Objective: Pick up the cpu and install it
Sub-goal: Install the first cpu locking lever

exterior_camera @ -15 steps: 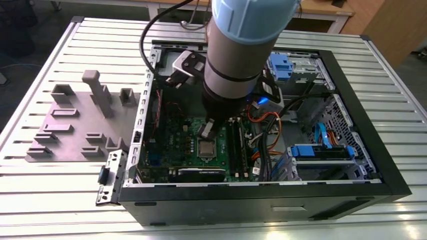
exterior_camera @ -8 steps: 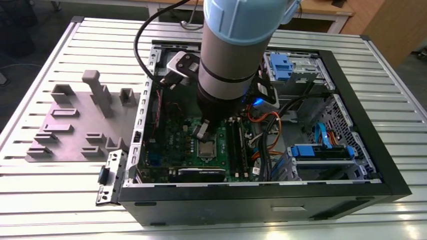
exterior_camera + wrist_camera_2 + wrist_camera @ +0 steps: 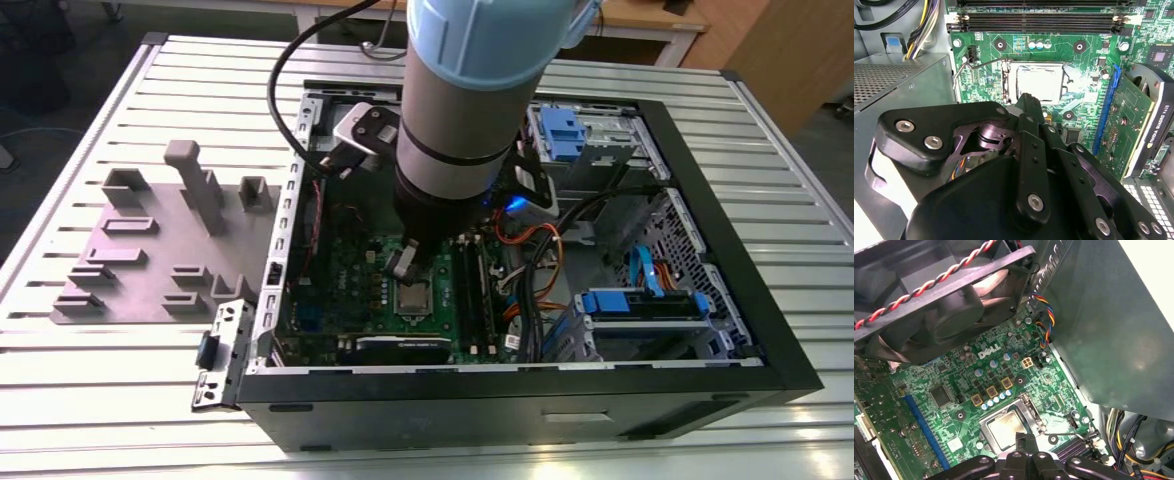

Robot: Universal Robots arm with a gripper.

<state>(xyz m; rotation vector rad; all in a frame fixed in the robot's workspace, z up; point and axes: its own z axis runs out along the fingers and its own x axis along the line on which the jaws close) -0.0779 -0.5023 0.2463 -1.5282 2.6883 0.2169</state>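
Second wrist view puts the gripper (image 3: 1026, 102) nearest to you, its black linkage filling the foreground and its tip hanging just over the socket (image 3: 1038, 84) on the green board (image 3: 1089, 75). You can see the cpu (image 3: 1040, 82) lying flat inside that socket, silvery top up, with the thin lever (image 3: 976, 64) raised beside it. The fingers are closed, and nothing shows between them.

First wrist view gives you the same chip from the other side, seated in its frame just beyond the gripper tip. Past it sit the board's capacitors and then the black fan (image 3: 949, 305) with its twisted red-and-black wire.

Exterior view shows you the arm (image 3: 461, 110) reaching down into the open case (image 3: 747, 330), which lies on the slatted table (image 3: 120, 400) beside a grey fixture (image 3: 147, 250).
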